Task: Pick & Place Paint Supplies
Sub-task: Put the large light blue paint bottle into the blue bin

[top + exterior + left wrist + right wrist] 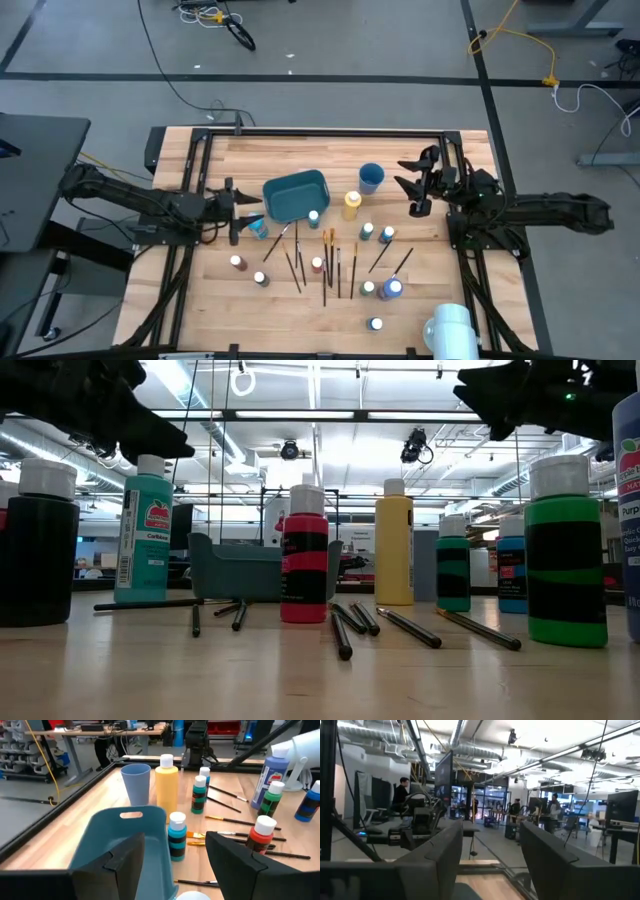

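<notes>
White-capped paint bottles (366,232) and thin dark brushes (325,262) are scattered on the table (420,310) between both hands; left hand (252,208) and right hand (408,180) are held apart, empty.

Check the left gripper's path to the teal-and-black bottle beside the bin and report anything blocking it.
A white-capped teal bottle stands in the way. The left gripper, fingers open, points at the teal-and-black bottle, with the other bottle and a brush between them. The teal bin stands close beside the bottle, so one finger may brush its wall.
</notes>
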Controlling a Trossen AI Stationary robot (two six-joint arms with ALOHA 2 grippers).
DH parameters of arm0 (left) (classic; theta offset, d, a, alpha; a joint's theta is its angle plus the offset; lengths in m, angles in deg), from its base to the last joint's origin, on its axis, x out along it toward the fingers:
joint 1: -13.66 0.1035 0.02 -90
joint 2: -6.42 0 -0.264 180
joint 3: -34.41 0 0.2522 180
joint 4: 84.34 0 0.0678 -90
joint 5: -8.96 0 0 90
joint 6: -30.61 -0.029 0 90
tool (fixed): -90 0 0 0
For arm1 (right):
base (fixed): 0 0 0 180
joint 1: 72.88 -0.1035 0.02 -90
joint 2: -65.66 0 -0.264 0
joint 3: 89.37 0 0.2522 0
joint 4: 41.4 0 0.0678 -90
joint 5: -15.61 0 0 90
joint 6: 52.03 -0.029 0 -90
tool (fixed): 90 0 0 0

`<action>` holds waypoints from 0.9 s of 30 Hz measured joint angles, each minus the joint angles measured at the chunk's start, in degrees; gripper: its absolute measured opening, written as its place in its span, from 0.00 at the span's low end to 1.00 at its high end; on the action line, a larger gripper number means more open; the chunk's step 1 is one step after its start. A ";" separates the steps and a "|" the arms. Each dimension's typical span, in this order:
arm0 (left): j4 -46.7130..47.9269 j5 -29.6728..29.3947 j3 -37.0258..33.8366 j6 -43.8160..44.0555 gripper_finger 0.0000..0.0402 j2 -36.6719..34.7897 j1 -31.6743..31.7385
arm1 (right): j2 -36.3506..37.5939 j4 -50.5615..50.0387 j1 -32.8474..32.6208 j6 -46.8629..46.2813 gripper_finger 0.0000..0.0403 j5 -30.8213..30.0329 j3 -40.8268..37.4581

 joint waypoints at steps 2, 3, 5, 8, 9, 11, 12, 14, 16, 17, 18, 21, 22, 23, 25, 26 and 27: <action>0.05 0.20 0.00 1.37 0.55 0.00 0.00 | -1.33 2.67 0.00 0.04 0.49 0.01 0.00; 0.26 0.21 0.00 1.79 0.55 -0.06 0.00 | -2.02 3.81 0.02 0.04 0.49 0.02 0.00; 1.45 0.28 0.00 2.95 0.55 -0.26 0.00 | -3.37 5.46 0.00 0.06 0.49 0.03 0.00; 2.16 0.26 -1.36 4.77 0.55 -0.26 0.00 | -4.97 7.81 0.00 0.07 0.49 0.07 0.00; 2.36 0.13 -1.99 4.99 0.55 -0.24 0.00 | -5.46 8.34 0.00 0.07 0.49 0.10 0.00; 2.34 -1.27 -2.76 4.77 0.55 -0.24 0.00 | -6.17 9.26 0.00 0.10 0.49 0.21 0.00; 2.26 -2.02 -2.96 4.27 0.55 -0.26 0.00 | -6.37 9.74 0.00 0.24 0.49 0.21 0.00; 2.34 -2.37 -3.08 2.98 0.55 -0.24 0.00 | -6.63 10.50 0.01 0.48 0.49 0.17 0.00; 2.36 -2.05 -3.10 2.60 0.55 -0.24 0.00 | -6.68 11.02 0.00 0.50 0.49 0.17 0.00; 2.46 -1.81 -3.10 2.80 0.54 -0.24 0.00 | -6.68 11.18 0.01 0.50 0.49 0.17 0.00; 2.74 -1.44 -3.08 3.29 0.54 -0.22 0.00 | -6.68 11.16 0.01 0.50 0.49 0.17 0.00; 3.31 0.00 -3.10 4.46 0.48 -0.14 0.00 | -6.68 11.06 0.00 0.50 0.49 0.17 0.00; 3.62 0.25 -3.10 4.57 0.45 -0.12 0.00 | -6.68 11.07 0.02 0.50 0.49 0.17 0.00; 4.01 0.33 -3.10 4.60 0.42 -0.11 0.00 | -6.68 11.04 0.00 0.39 0.49 0.17 0.00; 3.76 0.31 -3.10 4.58 0.35 -0.11 0.00 | -6.68 11.05 0.00 0.24 0.49 0.16 0.00; 3.47 0.27 -3.10 4.43 0.31 -0.12 0.00 | -6.68 11.05 0.02 0.24 0.49 0.15 0.00; 3.06 0.28 -3.15 4.16 0.30 -0.13 0.00 | -6.68 11.04 0.01 0.22 0.49 0.15 0.00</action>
